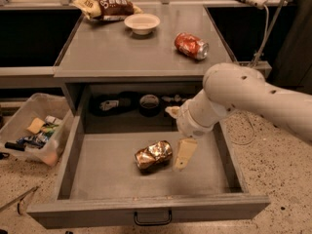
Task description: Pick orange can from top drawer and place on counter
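The orange can (153,156), crushed and coppery, lies on its side on the floor of the open top drawer (97,169), near the middle. My gripper (174,141) hangs inside the drawer just right of the can, open, with one cream finger (184,154) pointing down beside the can's right end and not touching it. The white arm (243,94) reaches in from the right. The counter (122,52) is the grey top above the drawer.
On the counter lie a red can (191,45) at right, a white bowl (142,22) and a snack bag (105,5) at the back. Dark items (148,103) sit at the drawer's back. A clear bin (31,130) stands on the floor at left.
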### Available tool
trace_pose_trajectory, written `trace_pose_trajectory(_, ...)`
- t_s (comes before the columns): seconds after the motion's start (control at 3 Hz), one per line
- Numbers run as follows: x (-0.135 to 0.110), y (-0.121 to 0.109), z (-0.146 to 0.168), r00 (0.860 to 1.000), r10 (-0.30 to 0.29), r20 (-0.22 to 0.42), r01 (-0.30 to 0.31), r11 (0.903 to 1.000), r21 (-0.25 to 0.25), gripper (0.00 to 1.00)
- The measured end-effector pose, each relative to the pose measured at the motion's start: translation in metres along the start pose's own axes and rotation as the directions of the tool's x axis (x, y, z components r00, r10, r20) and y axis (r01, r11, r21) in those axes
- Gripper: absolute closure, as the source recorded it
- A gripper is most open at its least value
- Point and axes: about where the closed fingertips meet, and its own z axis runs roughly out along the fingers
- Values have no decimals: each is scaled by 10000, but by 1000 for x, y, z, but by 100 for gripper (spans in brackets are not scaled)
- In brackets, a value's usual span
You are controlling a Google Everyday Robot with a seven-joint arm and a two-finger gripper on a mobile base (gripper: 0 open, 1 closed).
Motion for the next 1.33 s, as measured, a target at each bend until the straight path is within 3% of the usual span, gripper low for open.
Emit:
trace_pose_trajectory(0.33,8,5,39,9964,401,753,-345,9967,-741,0)
trace_pose_trajectory(0.67,11,4,69,9782,909,1867,-680,9898,-1253,0)
trace_pose_trajectory(1.0,4,1,89,9611,1017,2568,-578,9832,-1729,0)
trace_pose_trajectory(1.33,-8,4,103,9532,931,2878,-286,9749,-2208,0)
